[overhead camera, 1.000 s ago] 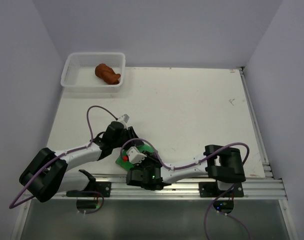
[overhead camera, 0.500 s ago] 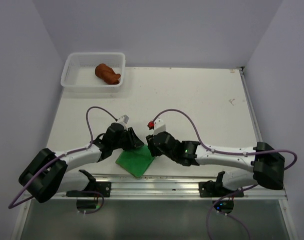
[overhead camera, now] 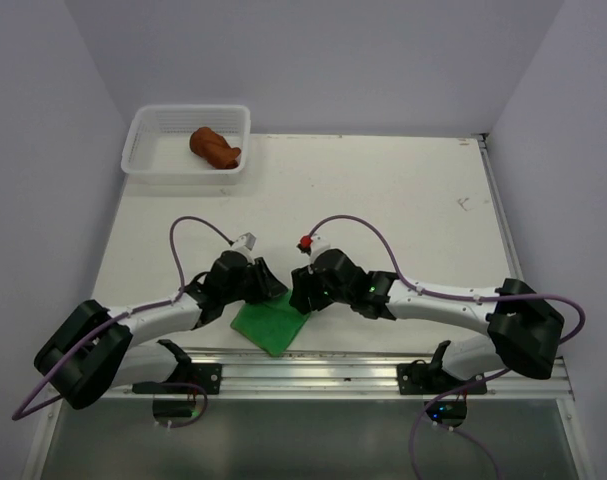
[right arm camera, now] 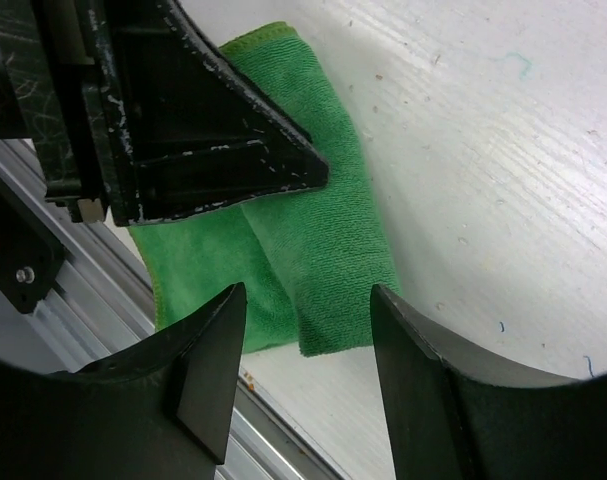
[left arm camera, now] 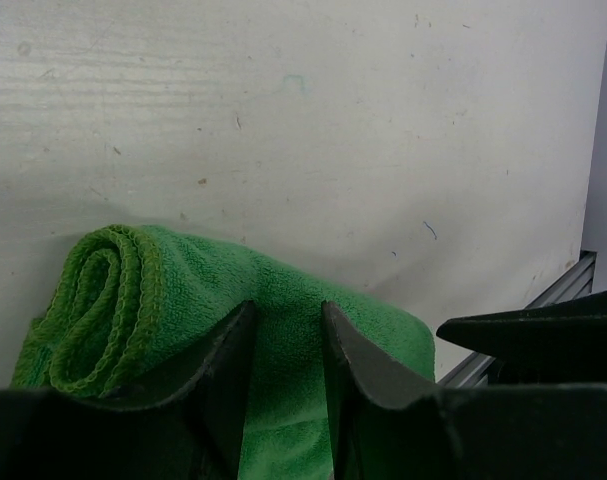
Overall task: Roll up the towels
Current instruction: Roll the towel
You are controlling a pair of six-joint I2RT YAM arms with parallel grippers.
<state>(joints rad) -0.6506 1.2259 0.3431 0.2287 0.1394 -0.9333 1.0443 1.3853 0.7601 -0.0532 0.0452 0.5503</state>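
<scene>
Your right tool [right arm camera: 308, 300], open and empty, has swung over the half-rolled green terry towel [overhead camera: 273, 322]; grip of left tool [left arm camera: 288, 320] unclear; rolling can proceed

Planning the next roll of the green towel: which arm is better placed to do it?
Left, probably. The left end effector sits on the green towel close beside its rolled edge; the right end effector hangs open at the right end of that edge.
</scene>
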